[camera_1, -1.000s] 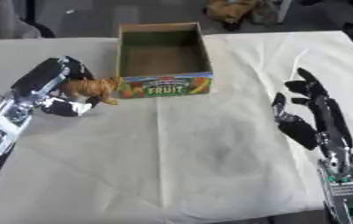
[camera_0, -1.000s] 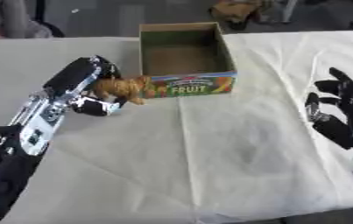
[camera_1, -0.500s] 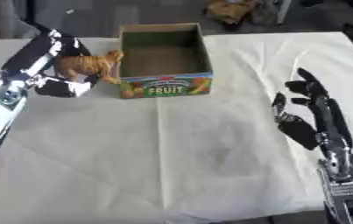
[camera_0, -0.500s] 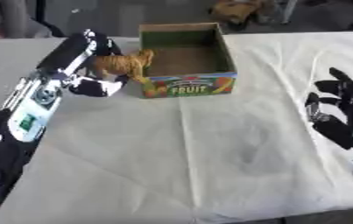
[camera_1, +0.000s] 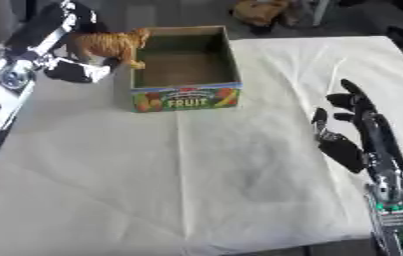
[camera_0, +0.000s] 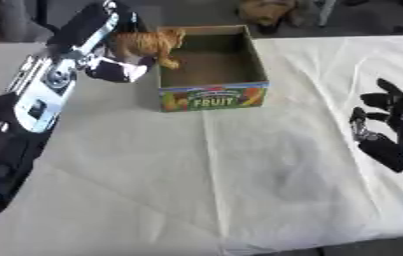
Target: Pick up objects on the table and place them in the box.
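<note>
An orange toy tiger (camera_0: pixel 149 43) hangs in the air at the left wall of the cardboard box (camera_0: pixel 213 96), its head over the box's inside. My left hand (camera_0: pixel 108 67) is shut on the tiger's rear, up at the top left. The box is brown inside, bears a "FRUIT" label on its front and looks empty. My right hand (camera_1: pixel 349 135) hovers open above the cloth at the right edge, fingers up, holding nothing.
A cream cloth (camera_0: pixel 204 170) covers the table, wrinkled toward the front. A brown stuffed thing (camera_0: pixel 261 11) lies beyond the table's far edge. Dark chairs or legs show at the back.
My left hand has raised the held tiger from beside the box's front left corner and carried it up and back to the box's left wall. The right hand stayed still.
</note>
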Controlling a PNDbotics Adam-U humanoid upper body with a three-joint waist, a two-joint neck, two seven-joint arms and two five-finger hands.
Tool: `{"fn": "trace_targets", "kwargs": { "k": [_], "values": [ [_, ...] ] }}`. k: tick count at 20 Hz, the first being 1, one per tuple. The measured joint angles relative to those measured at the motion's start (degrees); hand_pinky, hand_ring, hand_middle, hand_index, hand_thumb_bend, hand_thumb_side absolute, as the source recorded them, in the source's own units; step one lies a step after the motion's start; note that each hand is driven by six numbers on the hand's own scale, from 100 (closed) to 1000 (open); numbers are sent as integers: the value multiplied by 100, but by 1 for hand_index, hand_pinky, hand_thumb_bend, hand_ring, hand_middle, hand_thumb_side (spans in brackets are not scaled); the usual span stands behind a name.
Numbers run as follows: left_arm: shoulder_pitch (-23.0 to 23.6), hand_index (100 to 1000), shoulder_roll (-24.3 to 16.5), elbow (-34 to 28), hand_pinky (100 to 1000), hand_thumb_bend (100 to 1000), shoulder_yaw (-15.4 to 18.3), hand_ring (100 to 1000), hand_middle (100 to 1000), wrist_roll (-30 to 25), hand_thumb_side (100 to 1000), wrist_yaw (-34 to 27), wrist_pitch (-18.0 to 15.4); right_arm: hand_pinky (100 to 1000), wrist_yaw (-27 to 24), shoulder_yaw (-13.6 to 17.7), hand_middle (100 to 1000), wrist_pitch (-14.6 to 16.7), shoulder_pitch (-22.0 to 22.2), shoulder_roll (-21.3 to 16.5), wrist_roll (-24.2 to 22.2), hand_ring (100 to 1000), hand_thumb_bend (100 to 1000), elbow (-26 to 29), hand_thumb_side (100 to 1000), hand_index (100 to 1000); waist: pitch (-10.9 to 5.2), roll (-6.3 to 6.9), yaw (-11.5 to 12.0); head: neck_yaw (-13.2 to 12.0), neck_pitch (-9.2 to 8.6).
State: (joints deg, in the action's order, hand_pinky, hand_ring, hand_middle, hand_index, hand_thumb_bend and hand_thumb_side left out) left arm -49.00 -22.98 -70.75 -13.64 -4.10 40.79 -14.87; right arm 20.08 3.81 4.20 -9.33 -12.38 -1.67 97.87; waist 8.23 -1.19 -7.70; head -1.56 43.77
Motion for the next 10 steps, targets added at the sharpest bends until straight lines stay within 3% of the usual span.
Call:
{"fn": "trace_targets", "kwargs": {
  "k": [6,10],
  "values": [
    [-542,494,287,880,290,291,213,370,388,550,100,477,158,776,-4,-75,757,27,-75,2,-72,851,100,0,343,995,137,62,-272,-104,-14],
    [-764,507,418,1392,303,307,347,381,400,992,100,836,195,776,-18,-144,757,49,-153,2,-123,851,100,1,348,995,274,150,-490,-132,-126]
  ]
}}
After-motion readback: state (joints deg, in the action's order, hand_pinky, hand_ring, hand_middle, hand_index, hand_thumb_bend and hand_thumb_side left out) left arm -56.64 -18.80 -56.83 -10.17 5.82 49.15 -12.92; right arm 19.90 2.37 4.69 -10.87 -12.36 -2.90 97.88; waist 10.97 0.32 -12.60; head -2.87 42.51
